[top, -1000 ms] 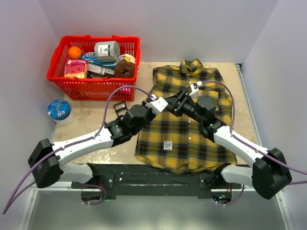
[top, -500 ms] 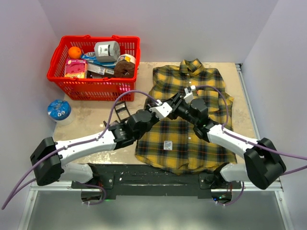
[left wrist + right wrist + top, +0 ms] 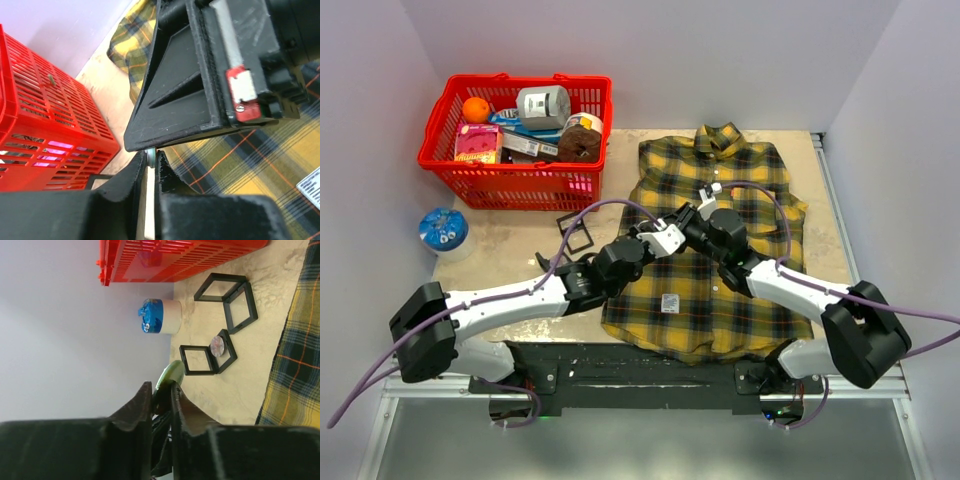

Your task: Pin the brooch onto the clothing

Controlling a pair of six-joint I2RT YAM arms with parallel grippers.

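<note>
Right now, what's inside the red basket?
Seen in the red basket: an orange, a grey cylinder, a pink box, a brown round item and a dark packet. Whatever lies beneath them is covered.

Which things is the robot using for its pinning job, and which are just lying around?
For the job: shirt, brooch, left gripper and right gripper pinching it.
Just lying around: red basket, blue-lidded tub, black frames.
</note>
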